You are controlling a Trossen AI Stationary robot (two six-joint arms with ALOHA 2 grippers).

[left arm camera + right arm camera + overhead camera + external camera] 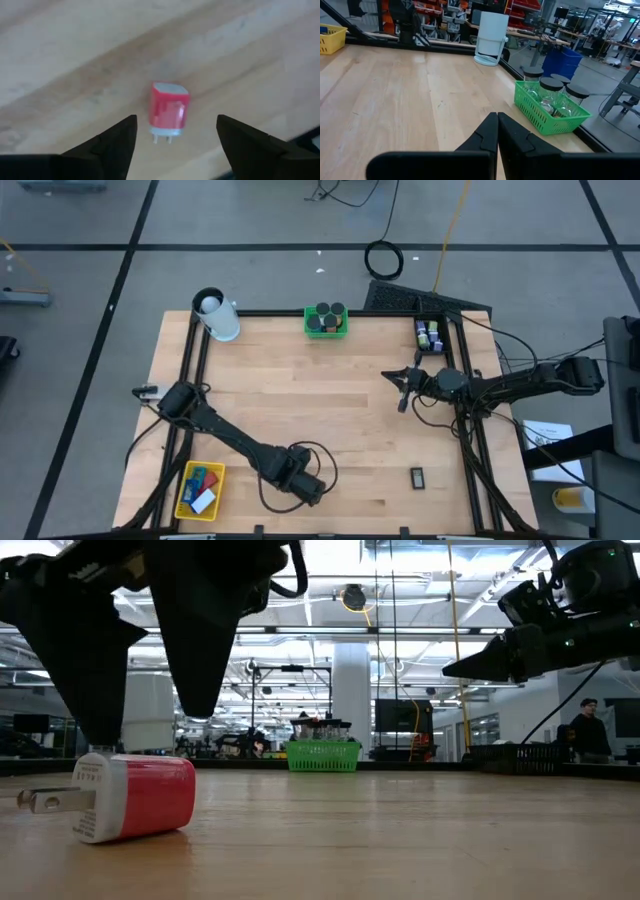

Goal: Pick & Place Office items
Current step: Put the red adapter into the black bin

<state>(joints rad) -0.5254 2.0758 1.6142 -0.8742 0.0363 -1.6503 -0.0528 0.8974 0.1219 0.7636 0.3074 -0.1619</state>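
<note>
The left pincer [175,145] is open, with its two fingers wide apart. It hangs low over the surface [330,395], near the front edge, a bit left of the middle. Right under it, between the two fingers, lies a little red and white plug block [169,108]. The block rests on its side on the wood. Nothing is touching it. Its two metal pins point back toward the pincer, so its long side runs in line with the arm, and a finger stands on each side of it. I think the pincer only has to go straight down and close.

The left arm is much nearer to the block. The right pincer [497,131] is shut tight and waits up in the air near the right edge, well apart. A yellow basket [184,490] sits in the front left corner
</note>
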